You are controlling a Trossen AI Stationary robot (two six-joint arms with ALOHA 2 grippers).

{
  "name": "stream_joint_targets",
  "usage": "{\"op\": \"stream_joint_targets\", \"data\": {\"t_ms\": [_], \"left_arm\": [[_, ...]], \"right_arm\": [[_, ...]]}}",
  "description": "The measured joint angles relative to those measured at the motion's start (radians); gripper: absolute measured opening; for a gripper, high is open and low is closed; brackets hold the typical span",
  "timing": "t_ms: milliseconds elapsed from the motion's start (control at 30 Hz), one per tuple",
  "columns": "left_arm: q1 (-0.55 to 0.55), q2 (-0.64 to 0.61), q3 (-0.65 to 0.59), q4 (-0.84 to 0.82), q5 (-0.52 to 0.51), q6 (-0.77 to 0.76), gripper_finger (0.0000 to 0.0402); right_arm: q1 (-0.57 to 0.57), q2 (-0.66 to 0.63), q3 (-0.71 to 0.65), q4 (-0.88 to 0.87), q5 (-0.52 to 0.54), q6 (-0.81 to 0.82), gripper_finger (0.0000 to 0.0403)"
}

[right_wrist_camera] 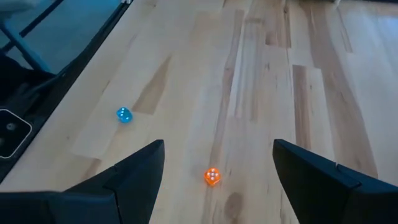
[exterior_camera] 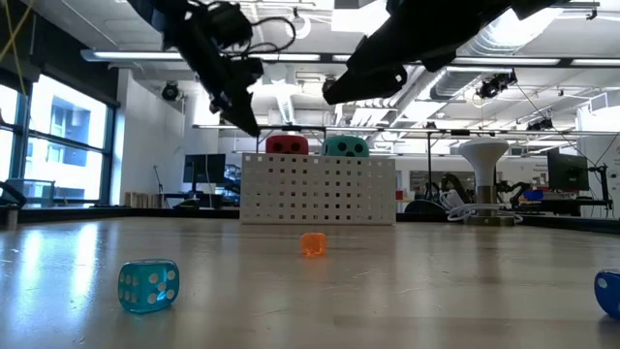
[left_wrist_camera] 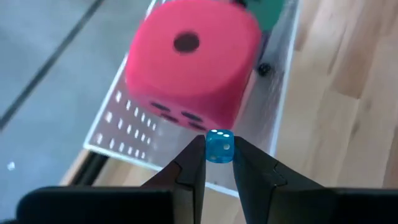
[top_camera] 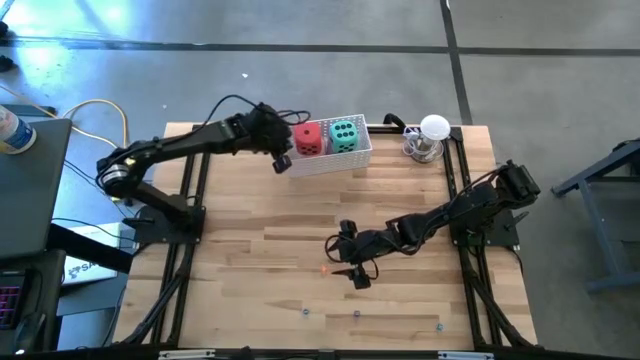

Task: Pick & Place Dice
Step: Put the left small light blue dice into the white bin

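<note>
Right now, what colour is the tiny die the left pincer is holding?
Clear blue with white pips. The small die sits pinched in the left pincer, best seen in the left wrist view.

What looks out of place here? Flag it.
Small dice lie loose on the table: an orange die mid-table under the open right gripper, a blue one nearer the front. The left gripper holds another blue die over the basket with the red cube.

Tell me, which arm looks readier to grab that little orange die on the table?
The right: its open gripper hovers right above the orange die, while the left gripper is at the white basket, pinching a small blue die.
</note>
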Motion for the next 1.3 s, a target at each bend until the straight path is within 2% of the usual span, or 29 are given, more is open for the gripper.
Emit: {"op": "stream_joint_targets", "data": {"t_ms": [233,333,500,933,1100,1300], "left_arm": [[0.005,0.099,0.0,0.018,-0.079,0.001,0.0068],[0.003,0.125,0.0,0.022,-0.08,0.005,0.0069],[-0.011,0.132,0.0,0.023,-0.125,0.077,0.0069],[-0.057,0.132,0.0,0.038,-0.134,0.071,0.007],[-0.087,0.132,0.0,0.054,-0.2,0.093,0.007],[-0.117,0.132,0.0,0.054,-0.211,0.108,0.007]], "right_arm": [[0.01,0.0,0.0,-0.001,0.003,0.029,0.029],[0.011,0.0,0.0,0.0,0.003,0.032,0.029],[0.01,0.0,0.0,-0.004,0.003,0.032,0.029],[0.01,0.0,0.0,-0.007,0.003,0.032,0.029],[0.01,0.0,0.0,-0.007,0.003,0.032,0.029],[0.01,0.0,0.0,-0.009,0.003,0.032,0.029]]}}
